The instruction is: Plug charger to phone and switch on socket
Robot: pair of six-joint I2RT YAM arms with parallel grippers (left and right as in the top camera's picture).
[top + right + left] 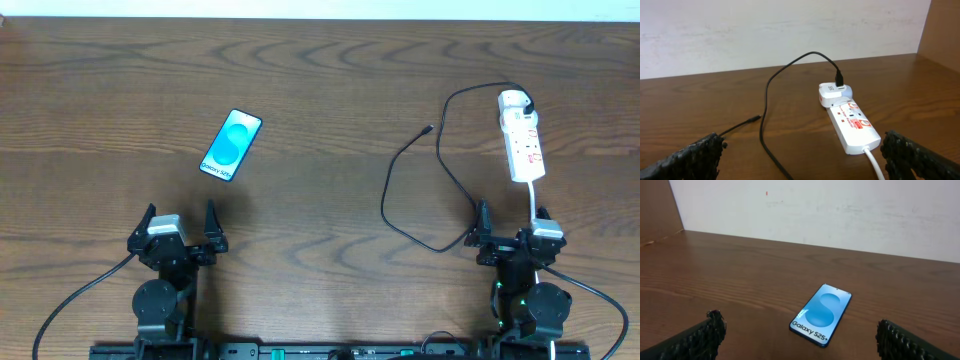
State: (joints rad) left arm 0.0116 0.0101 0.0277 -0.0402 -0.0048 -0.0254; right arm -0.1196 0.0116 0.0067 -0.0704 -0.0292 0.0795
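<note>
- Brown wooden table (pixel 320 70) carries everything.
- Slim blue-framed phone (pixel 231 145) with a cyan screen lies tilted on the left side, ahead of the left claw (pixel 180 212), whose jaws stand wide apart, empty.
- White elongated socket strip (pixel 522 140) lies ahead of the right claw (pixel 511 212), also wide apart, empty.
- Thin black charger cable (pixel 385 205) runs from the white plug (pixel 513 100) in the strip's far end; its tip (pixel 429 129) rests well apart from the phone.

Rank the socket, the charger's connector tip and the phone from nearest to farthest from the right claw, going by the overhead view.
1. Socket: just ahead of the right claw, on the right side.
2. Charger's connector tip: farther ahead and off toward the middle.
3. Phone: far across on the left side.
</note>
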